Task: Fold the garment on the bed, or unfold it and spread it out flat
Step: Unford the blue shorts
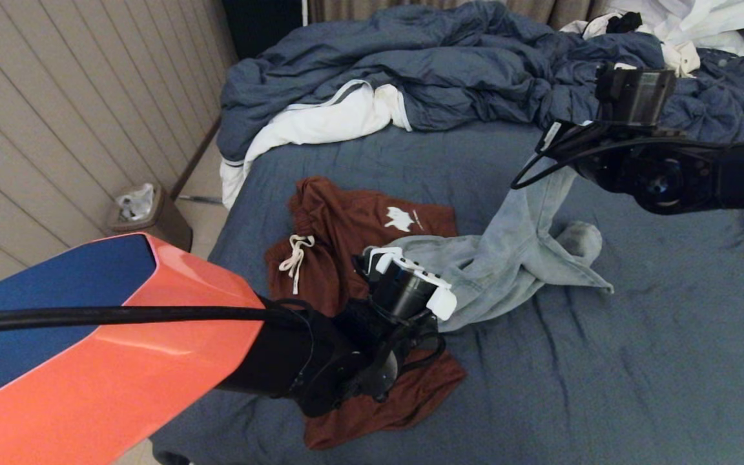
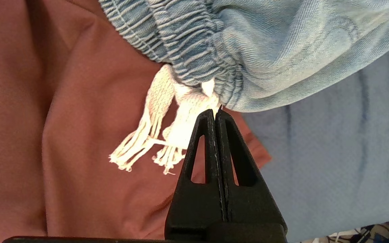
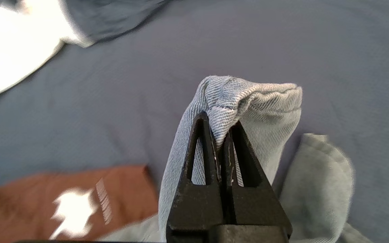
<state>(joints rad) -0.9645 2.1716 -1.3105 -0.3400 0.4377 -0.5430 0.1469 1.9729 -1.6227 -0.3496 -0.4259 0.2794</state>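
1. The robot's left arm [image 1: 107,342], orange and blue, fills the near left corner.
2. The bed [image 1: 637,361], slate-blue sheeted, spans the scene; its rumpled duvet [image 1: 449,71] is heaped along the far side.
3. A rust-brown garment [image 1: 346,226] lies spread at the bed's near left.
4. Light denim trousers [image 1: 527,258] lie at mid-bed, their waistband overlapping the brown garment, one leg lifted up to the right.
5. The right gripper [image 3: 222,130], raised on the far right, is clenched on that leg's hem.
6. The left gripper [image 2: 216,112] is closed, its tips at the waistband's white drawstring [image 2: 167,125].
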